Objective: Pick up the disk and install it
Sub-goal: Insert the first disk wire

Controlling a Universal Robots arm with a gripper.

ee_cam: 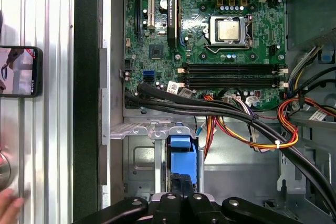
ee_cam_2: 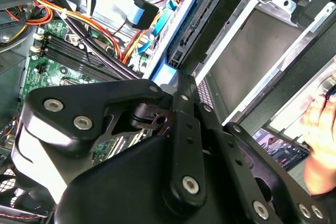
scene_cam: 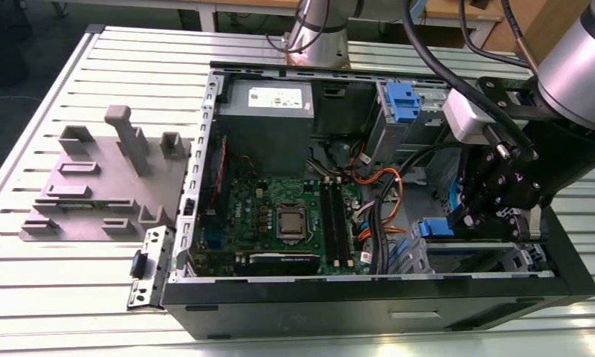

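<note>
The disk (ee_cam: 181, 157) stands on edge in the drive bay (ee_cam: 139, 166) at the front corner of the open computer case (scene_cam: 377, 297), its blue side frame facing up. In the second wrist view the disk (ee_cam_2: 191, 30) shows its connector edge and blue frame ends, beside the grey bay wall (ee_cam_2: 252, 51). My gripper (ee_cam: 182, 186) is shut beside the disk's end, one black finger (ee_cam_2: 184, 95) lying flat against it. In the exterior view the gripper (scene_cam: 463, 223) reaches down into the case's right side, right next to the disk's blue frame (scene_cam: 436, 227).
Orange and black cables (ee_cam: 252, 124) run close past the bay, beside the motherboard (ee_cam: 210, 51). A grey box (scene_cam: 268, 119) and a blue bracket (scene_cam: 401, 100) sit at the case's far side. A grey fixture (scene_cam: 99, 186) lies at the exterior view's left. A phone (ee_cam: 18, 71) and a hand (ee_cam: 10, 203) are outside the case.
</note>
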